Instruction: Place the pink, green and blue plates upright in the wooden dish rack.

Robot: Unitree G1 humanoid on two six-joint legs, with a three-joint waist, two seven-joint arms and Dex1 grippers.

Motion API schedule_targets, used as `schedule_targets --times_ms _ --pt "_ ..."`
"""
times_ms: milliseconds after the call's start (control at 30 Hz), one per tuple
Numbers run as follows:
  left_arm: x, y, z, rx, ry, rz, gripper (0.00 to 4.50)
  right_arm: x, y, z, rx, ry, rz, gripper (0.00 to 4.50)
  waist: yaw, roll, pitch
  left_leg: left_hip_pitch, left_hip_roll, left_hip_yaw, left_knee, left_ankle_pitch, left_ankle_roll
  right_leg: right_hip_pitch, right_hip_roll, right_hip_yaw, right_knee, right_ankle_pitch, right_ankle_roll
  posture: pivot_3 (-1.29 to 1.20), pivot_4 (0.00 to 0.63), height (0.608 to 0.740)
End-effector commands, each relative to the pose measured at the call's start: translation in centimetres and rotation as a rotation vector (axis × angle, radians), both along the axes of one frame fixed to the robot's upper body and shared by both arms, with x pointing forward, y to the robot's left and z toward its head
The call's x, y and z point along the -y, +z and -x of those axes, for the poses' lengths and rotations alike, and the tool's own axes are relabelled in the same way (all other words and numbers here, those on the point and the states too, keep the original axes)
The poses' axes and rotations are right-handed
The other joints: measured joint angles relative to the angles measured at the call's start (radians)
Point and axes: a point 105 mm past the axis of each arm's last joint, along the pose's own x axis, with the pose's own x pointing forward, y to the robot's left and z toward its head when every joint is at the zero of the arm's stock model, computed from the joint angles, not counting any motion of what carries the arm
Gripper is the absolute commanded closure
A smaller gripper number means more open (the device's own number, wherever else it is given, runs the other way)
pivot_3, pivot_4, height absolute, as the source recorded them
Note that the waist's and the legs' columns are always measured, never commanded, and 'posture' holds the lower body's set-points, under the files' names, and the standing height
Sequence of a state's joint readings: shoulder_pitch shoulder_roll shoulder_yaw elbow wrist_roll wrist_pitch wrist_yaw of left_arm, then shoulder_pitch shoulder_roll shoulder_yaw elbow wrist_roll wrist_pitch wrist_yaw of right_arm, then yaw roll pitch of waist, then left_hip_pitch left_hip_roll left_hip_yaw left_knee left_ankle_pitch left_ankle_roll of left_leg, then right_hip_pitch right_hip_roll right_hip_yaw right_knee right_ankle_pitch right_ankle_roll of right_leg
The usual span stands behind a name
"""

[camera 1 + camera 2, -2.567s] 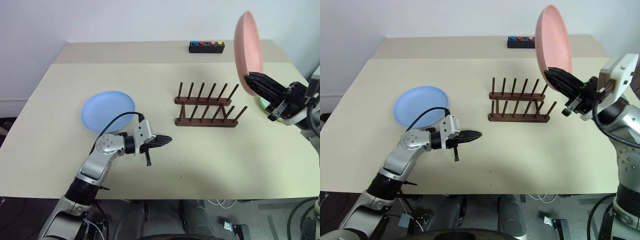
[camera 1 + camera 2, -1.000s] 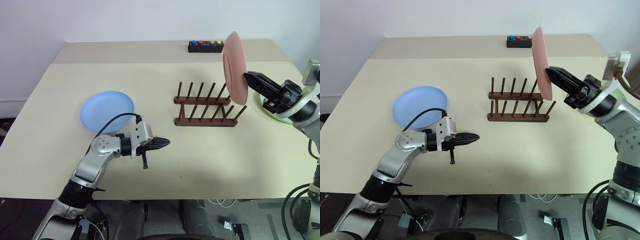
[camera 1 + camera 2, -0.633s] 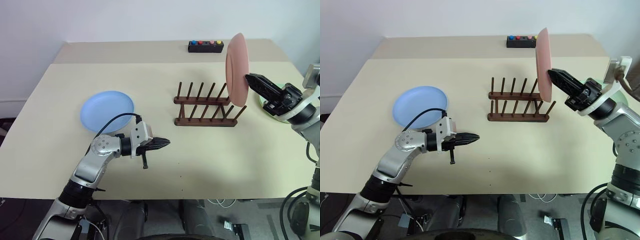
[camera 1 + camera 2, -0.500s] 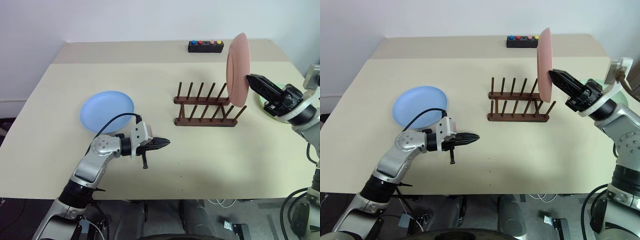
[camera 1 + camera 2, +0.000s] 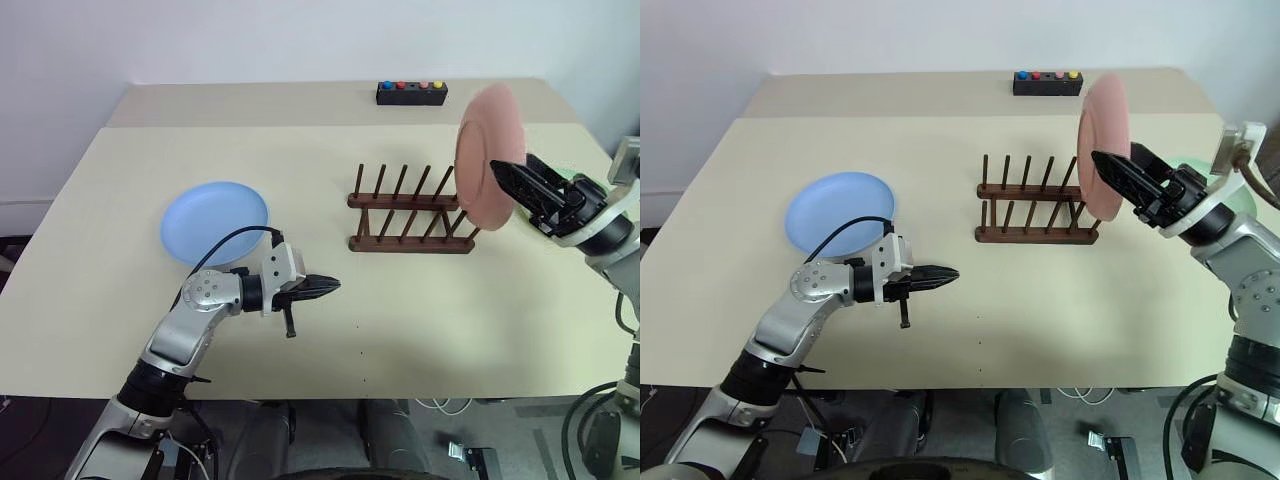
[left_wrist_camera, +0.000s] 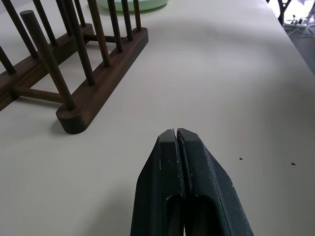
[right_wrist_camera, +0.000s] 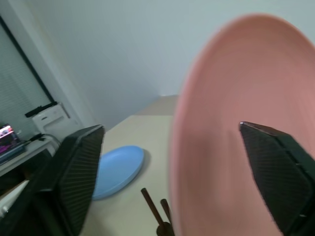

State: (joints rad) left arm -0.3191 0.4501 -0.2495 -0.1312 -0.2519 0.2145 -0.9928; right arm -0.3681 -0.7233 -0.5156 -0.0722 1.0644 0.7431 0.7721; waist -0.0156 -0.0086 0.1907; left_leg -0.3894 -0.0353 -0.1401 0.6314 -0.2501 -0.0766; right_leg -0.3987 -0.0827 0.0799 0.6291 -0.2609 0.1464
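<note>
Plates first: on our left the blue plate (image 5: 215, 221) lies flat on the table (image 5: 120, 300), well apart from everything else. Just in front of it we see the left tool (image 5: 325, 286), its two black fingers pressed tight together with nothing between them, pointing across toward the wooden dish rack (image 5: 412, 212). We find the rack mid-table, its two rows of pegs bare. Behind it, at the far edge, sits a small black box (image 5: 411, 93) with coloured buttons; we can read no lettering on it or anywhere else. Moving right, we see the pink plate (image 5: 490, 157) on edge at the rack's right end, tilted and blurred. We see the right tool (image 5: 1120, 178) spread wide, one finger on each side of the plate, gripping nothing. Behind the right arm a sliver of the green plate (image 5: 1195, 163) lies on the table.
</note>
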Motion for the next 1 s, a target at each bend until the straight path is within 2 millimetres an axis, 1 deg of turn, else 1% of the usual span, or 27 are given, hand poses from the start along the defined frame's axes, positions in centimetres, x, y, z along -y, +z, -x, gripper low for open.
schedule_targets --times_ms 33,267,367,433,533,633,667,733,800,867,1000 --pt "0.1 0.9 0.2 0.034 -0.01 0.019 4.5 0.8 1.1 0.3 0.059 -0.045 0.001 0.04 -0.001 0.0 0.0 0.0 0.0 0.0 0.0 0.0 0.0 0.0 0.0 0.0 0.0 0.0 0.0 0.0 0.15 0.74" --pt "0.2 0.9 0.2 0.034 -0.012 0.017 4.5 1.8 1.5 -0.3 0.08 -0.114 0.003 0.04 0.0 0.0 0.0 0.0 0.0 0.0 0.0 0.0 0.0 0.0 0.0 0.0 0.0 0.0 0.0 0.0 0.15 0.74" --pt "0.2 0.9 0.2 0.034 -0.01 0.017 4.5 3.1 2.0 -0.6 0.105 -0.193 0.014 0.04 0.0 0.0 0.0 0.0 0.0 0.0 0.0 0.0 0.0 0.0 0.0 0.0 0.0 0.0 0.0 0.0 0.15 0.74" --pt "0.2 0.9 0.3 0.033 -0.011 0.017 4.5 3.6 2.3 -0.6 0.116 -0.218 0.022 0.04 0.0 0.0 0.0 0.0 0.0 0.0 0.0 0.0 0.0 0.0 0.0 0.0 0.0 0.0 0.0 0.0 0.15 0.74" --pt "0.2 0.9 0.4 0.033 -0.008 0.019 4.5 4.9 2.5 -0.1 0.14 -0.3 0.104 0.04 0.0 0.0 0.0 0.0 0.0 0.0 0.0 0.0 0.0 0.0 0.0 0.0 0.0 0.0 0.0 0.0 0.15 0.74" --pt "0.1 0.9 0.4 0.031 -0.005 0.02 4.5 6.9 2.3 0.2 0.142 -0.415 0.191 0.04 0.002 0.0 0.0 0.0 0.0 0.0 0.0 0.0 0.0 0.0 0.0 0.0 0.0 0.0 0.0 0.0 0.15 0.74" --pt "0.1 0.8 0.5 0.03 -0.004 0.02 4.5 8.0 1.9 0.4 0.126 -0.476 0.249 0.04 0.002 0.0 0.0 0.0 0.0 0.0 0.0 0.0 0.0 0.0 0.0 0.0 0.0 0.0 0.0 0.0 0.15 0.74" --pt "0.1 0.8 0.6 0.028 -0.003 0.021 4.5 9.5 1.3 0.8 0.109 -0.549 0.35 0.04 0.003 0.0 0.0 0.0 0.0 0.0 0.0 0.0 0.0 0.0 0.0 0.0 0.0 0.0 0.0 0.0 0.15 0.74" --pt "0.1 0.8 0.6 0.027 -0.005 0.02 4.5 10.6 0.1 1.1 0.088 -0.603 0.493 0.04 0.001 0.0 0.0 0.0 0.0 0.0 0.0 0.0 0.0 0.0 0.0 0.0 0.0 0.0 0.0 0.0 0.15 0.74" --pt "0.1 0.8 0.5 0.026 -0.01 0.019 4.5 11.1 -1.8 1.1 0.037 -0.62 0.671 0.04 0.0 0.001 0.0 0.0 0.0 0.001 0.0 0.0 0.0 0.0 0.0 0.0 0.0 0.0 0.0 0.0 0.15 0.74" --pt "0.4 0.9 0.5 0.024 -0.024 0.02 4.5 12.3 -5.5 0.5 -0.064 -0.644 0.926 0.04 -0.009 0.001 -0.001 0.001 0.0 0.002 0.0 0.0 0.0 0.0 0.0 0.001 0.0 0.0 0.0 0.0 0.15 0.74"
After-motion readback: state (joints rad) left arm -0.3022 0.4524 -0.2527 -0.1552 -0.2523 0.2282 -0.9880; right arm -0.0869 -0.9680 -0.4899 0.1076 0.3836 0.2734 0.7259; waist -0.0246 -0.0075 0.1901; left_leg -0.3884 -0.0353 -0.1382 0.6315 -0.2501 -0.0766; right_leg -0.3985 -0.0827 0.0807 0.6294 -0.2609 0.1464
